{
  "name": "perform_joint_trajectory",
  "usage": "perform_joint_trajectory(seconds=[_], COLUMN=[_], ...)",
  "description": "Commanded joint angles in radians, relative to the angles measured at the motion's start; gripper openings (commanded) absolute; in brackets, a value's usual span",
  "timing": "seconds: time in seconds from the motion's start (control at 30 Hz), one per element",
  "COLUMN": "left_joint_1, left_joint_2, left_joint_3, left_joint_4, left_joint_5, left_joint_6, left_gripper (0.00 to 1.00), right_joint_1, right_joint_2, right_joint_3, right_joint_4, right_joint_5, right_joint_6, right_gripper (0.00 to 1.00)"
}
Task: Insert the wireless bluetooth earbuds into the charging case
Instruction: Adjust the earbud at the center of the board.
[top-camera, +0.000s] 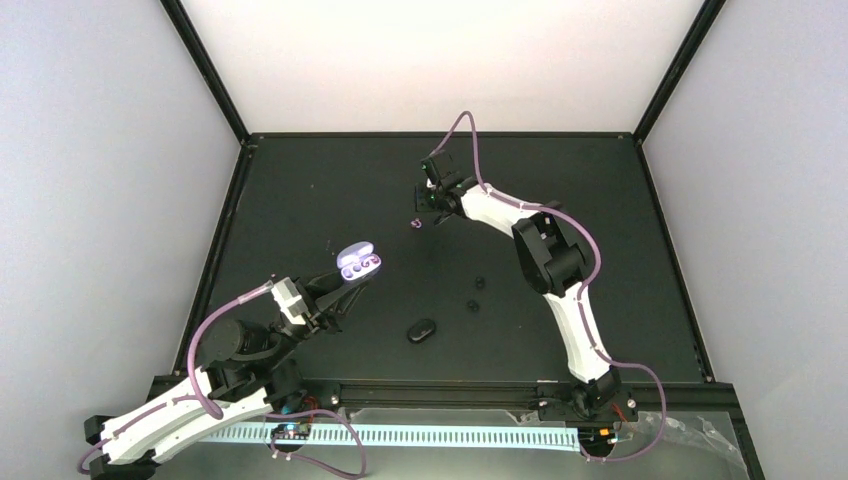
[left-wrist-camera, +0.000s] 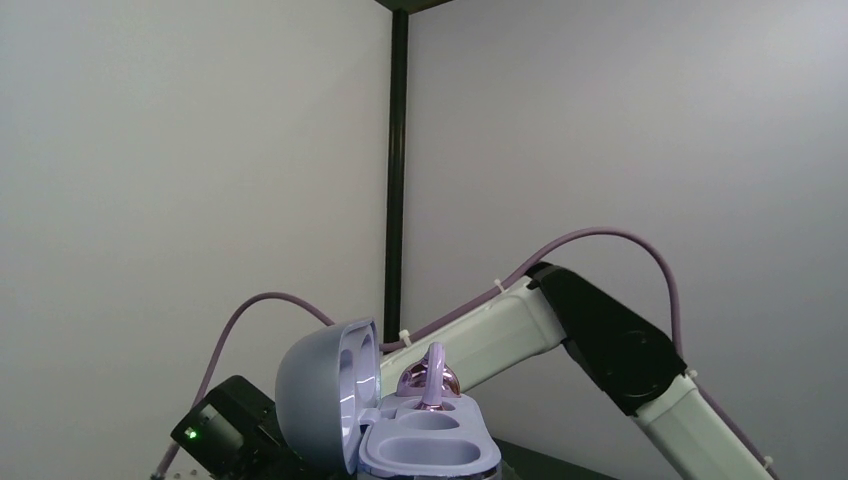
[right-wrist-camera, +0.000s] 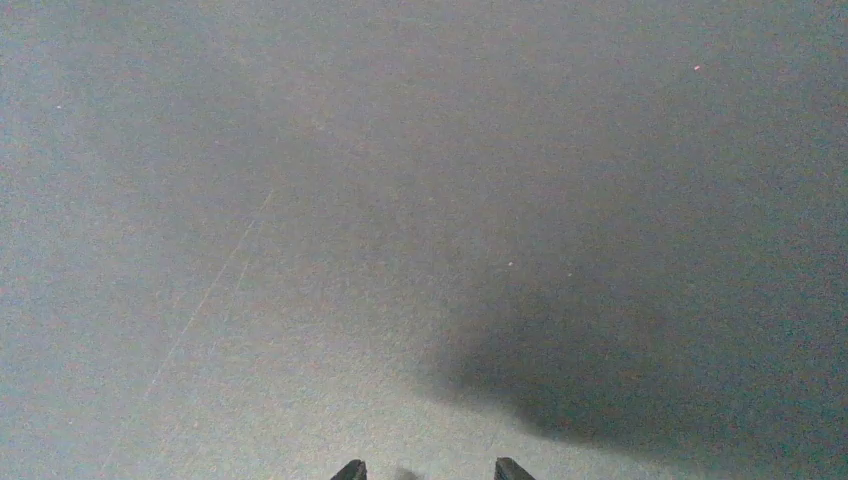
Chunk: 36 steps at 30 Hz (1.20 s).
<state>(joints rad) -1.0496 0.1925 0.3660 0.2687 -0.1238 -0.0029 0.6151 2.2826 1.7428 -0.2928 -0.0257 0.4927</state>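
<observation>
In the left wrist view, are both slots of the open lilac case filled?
No, only one pinkish earbud stands in the lilac case; its near slot is bare.

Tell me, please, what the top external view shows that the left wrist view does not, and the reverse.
Only the top external view shows the closed black case, two black earbuds lying on the table, and a pinkish earbud by the right gripper. Only the left wrist view shows the case's inside clearly: one pinkish bud sitting at the far end, empty recesses nearer the camera. Both show the open lavender case and the right arm.
</observation>
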Motion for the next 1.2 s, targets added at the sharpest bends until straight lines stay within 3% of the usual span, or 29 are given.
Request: perform_joint_trajectory(seconds=[0.0,1.17], left_joint_1=[-0.005,-0.004], left_joint_2=[0.008,0.007], left_joint_3=[0.002,0.001], left_joint_4=[0.003,0.004], left_joint_5=[-0.007,0.006], left_joint_6=[0.024,0.017], left_gripper=[0.02,0.02], right_joint_1=[-0.004,0.088], right_joint_2=[0.035,-0.025], right_joint_3=[0.083,-0.074], right_joint_4=[-0.074,-0.095], right_joint_5=[0.004,-0.005], right_joint_6=[-0.029,-0.014], right_gripper=[0.31,0.19])
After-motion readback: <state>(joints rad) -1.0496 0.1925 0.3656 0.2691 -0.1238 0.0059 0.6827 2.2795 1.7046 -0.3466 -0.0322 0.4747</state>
